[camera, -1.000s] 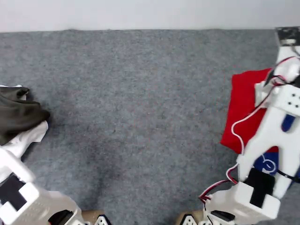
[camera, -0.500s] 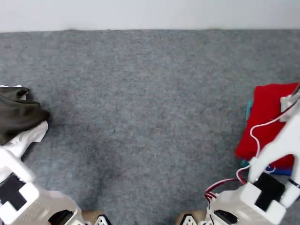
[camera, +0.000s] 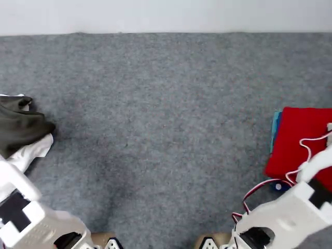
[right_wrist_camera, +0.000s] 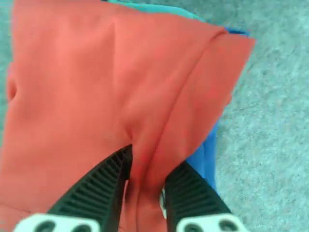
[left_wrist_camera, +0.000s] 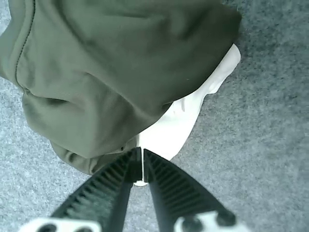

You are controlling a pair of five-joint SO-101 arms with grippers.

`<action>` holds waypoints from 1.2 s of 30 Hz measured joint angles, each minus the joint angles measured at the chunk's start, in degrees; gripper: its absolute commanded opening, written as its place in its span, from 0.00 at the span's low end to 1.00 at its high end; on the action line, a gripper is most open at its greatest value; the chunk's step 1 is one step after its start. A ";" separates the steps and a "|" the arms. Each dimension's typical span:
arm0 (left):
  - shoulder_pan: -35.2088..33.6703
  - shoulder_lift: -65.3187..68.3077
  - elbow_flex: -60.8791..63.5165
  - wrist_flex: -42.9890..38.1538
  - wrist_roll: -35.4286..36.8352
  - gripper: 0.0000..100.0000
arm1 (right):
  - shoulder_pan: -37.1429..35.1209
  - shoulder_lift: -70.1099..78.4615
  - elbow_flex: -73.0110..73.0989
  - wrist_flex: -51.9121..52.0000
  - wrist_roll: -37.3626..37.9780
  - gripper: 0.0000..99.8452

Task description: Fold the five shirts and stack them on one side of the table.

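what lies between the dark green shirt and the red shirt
Only bare grey table cover: the high view shows nothing resting on it between the dark green shirt and the red shirt.

On the grey felt table (camera: pixel 166 104) a crumpled olive shirt (camera: pixel 21 127) lies over a rumpled white shirt (camera: pixel 32 152) at the left edge, and a folded red shirt (camera: pixel 301 142) over a flat teal shirt (camera: pixel 275 129) at the right edge.
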 measured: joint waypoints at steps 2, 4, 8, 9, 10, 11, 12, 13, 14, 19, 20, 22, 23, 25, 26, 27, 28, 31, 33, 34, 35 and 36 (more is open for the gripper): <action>0.00 0.00 0.00 0.00 0.00 0.02 | 0.53 0.09 0.00 -0.35 0.00 0.27; 0.00 0.00 0.00 0.00 0.00 0.02 | 0.97 -0.09 -0.44 0.26 -0.09 0.29; 0.00 0.00 0.00 0.00 0.00 0.02 | 1.14 -2.46 -2.11 3.43 -2.90 0.29; 0.00 0.00 0.00 0.00 0.00 0.02 | 0.97 -3.69 -2.55 4.40 -3.43 0.28; 0.00 0.00 0.00 0.00 0.00 0.02 | 0.70 -4.75 -2.73 5.36 -3.78 0.26; 0.09 0.00 0.00 0.00 0.00 0.02 | 0.26 -5.54 -2.99 6.51 -4.04 0.23; 0.09 0.00 0.00 0.00 0.00 0.02 | -0.26 -6.07 -2.99 7.56 -4.13 0.19; 0.09 0.00 0.00 0.00 0.00 0.02 | -0.88 -6.15 -2.99 8.53 -4.22 0.14; 0.09 0.00 0.00 0.00 0.00 0.02 | -1.41 -6.15 -3.08 9.32 -4.22 0.07; 1.05 0.00 0.00 1.76 -0.18 0.02 | -2.11 -3.96 -3.08 10.20 -4.22 0.03; 1.05 0.00 0.00 1.85 -0.18 0.02 | -1.67 -2.73 -3.08 10.29 -4.22 0.01; 0.97 -0.88 0.00 1.93 -0.09 0.02 | -0.44 -1.05 -3.08 10.29 -4.22 0.01; 0.97 -1.58 0.00 1.93 0.00 0.02 | 0.26 -0.53 -3.08 10.29 -4.22 0.01; 0.97 -3.34 0.00 1.93 -0.18 0.02 | 1.58 0.62 -3.96 9.49 -4.22 0.01; 0.97 -4.13 0.00 1.93 -0.18 0.02 | 2.37 0.88 -4.04 8.62 -4.22 0.01; 0.97 -5.01 0.00 2.02 -0.18 0.02 | 3.08 0.97 -4.04 7.47 -4.22 0.01; 0.97 -5.71 0.00 2.02 -0.18 0.02 | 3.69 1.32 -4.04 6.15 -4.22 0.01; 1.41 -7.74 0.00 2.11 -0.18 0.02 | 5.01 3.52 -4.13 2.11 -4.22 0.01; 1.41 -9.05 0.88 2.11 -0.18 0.02 | 5.36 5.89 -4.13 0.53 -4.22 0.01; 1.41 -9.67 1.76 2.11 -0.18 0.02 | 5.36 7.12 -4.31 0.18 -4.22 0.01; 1.76 -10.20 2.81 2.11 -0.18 0.02 | 5.36 7.91 -4.57 0.09 -4.22 0.01; 2.11 -10.81 3.87 2.20 -0.18 0.02 | 5.36 7.91 -5.10 0.35 -4.22 0.01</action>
